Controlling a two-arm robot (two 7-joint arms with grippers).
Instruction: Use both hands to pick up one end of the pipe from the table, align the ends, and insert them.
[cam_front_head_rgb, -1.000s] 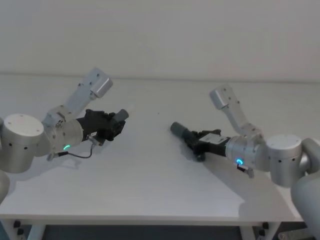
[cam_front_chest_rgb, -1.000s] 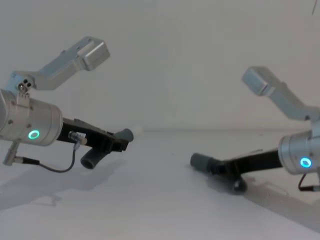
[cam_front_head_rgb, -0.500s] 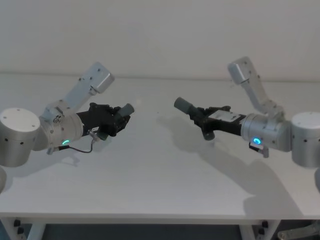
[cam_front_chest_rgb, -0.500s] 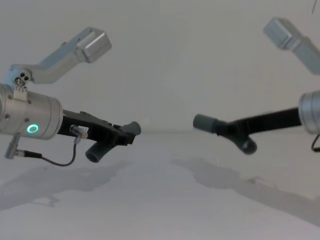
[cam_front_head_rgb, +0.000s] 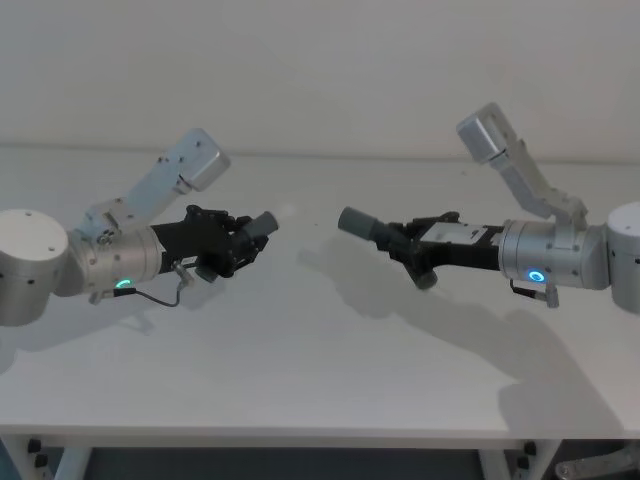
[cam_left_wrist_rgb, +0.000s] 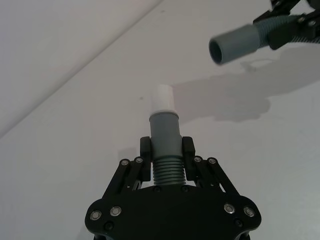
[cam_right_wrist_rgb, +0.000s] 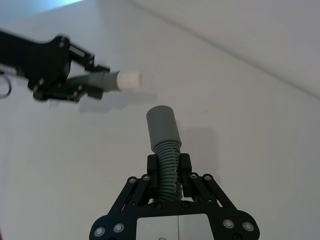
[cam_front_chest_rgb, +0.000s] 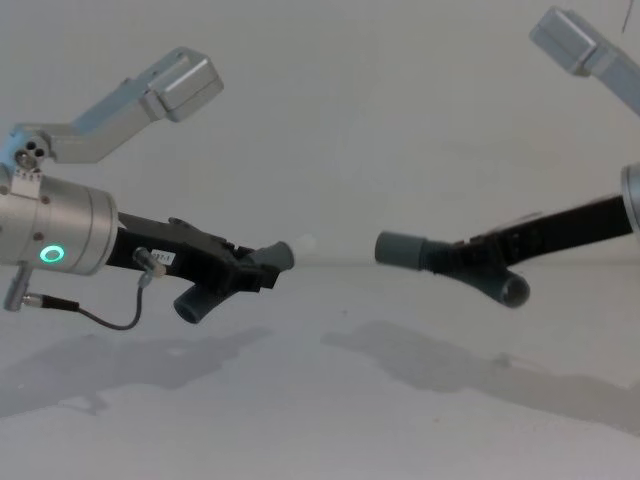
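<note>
Aligning: left gripper (cam_front_head_rgb: 232, 243) clamps the white-tipped hose (cam_left_wrist_rgb: 164, 127), right gripper (cam_front_head_rgb: 408, 240) the socket hose (cam_right_wrist_rgb: 162, 122), ends apart over the bench (cam_front_head_rgb: 300, 380); next, square up and push.

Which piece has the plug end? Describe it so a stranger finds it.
Above the white table, look at the left tool. It grips a grey ribbed piece. Its tip is white; the other piece, in the right tool, ends in a dark open socket.

We take this for a robotics lab, a plain white table (cam_front_head_rgb: 320, 390) across the lower frame, a blank pale wall (cam_front_head_rgb: 320, 70) across the top, silver left arm (cam_front_head_rgb: 100, 262) at mid left, silver right arm (cam_front_head_rgb: 560, 258) at mid right, each with a glowing cyan ring
</note>
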